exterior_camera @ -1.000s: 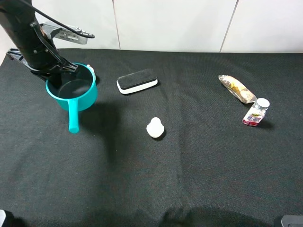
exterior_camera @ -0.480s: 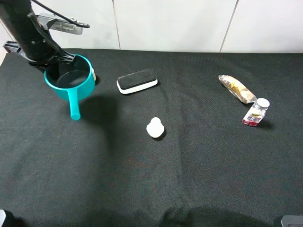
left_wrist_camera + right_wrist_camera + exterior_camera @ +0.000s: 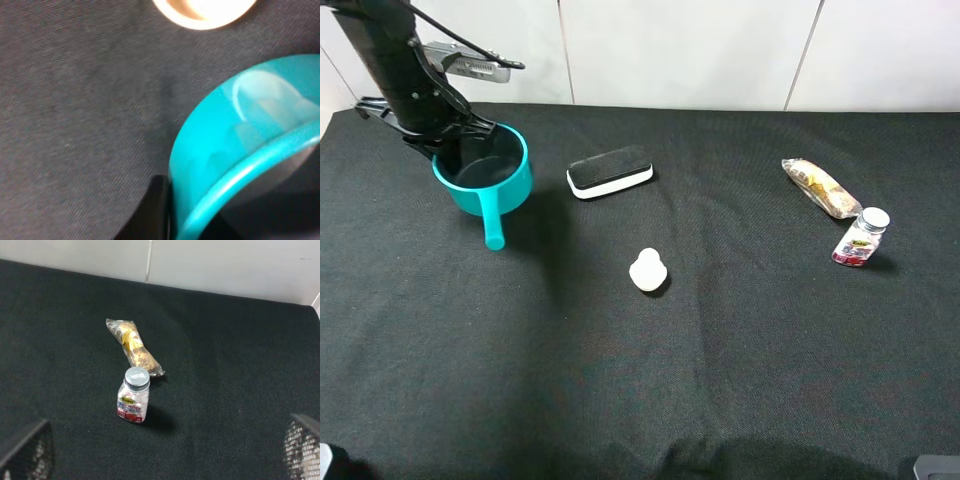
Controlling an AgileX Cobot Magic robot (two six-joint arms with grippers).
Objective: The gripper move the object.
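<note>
Fingers (image 3: 155, 212) gripping saucepan (image 3: 510, 186) rim, bottle (image 3: 134, 401) label illegible

Reads as a lab test bench: black cloth (image 3: 720, 380) over the table, bare white wall panels (image 3: 680, 50) behind, unrelated odds laid out: board eraser (image 3: 610, 171) well apart from wrapped snack (image 3: 820, 187) and small bottle (image 3: 861, 237), side by side.

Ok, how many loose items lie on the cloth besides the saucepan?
5: black-and-white eraser and beige cup (mostly hidden) by the teal saucepan; white lump centre; wrapped snack and silver-capped bottle right.
</note>
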